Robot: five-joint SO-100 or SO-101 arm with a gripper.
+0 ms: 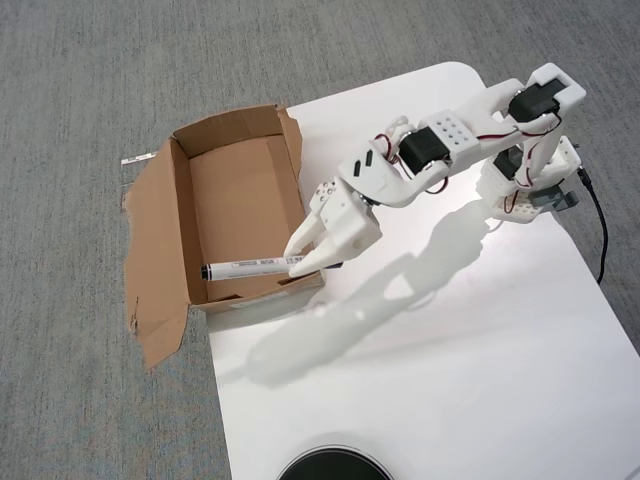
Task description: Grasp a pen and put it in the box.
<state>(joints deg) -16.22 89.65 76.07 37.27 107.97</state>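
One white gripper (pixel 303 262), fingers clamped on the tail of the pen (pixel 245 268), holds the marker level above the near end of the cardboard box (pixel 180 215), black cap pointing toward nine o'clock.

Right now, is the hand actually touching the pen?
Touching. The overhead view shows the hand closed on the tail end of the pen, holding it level above the near end of the box.
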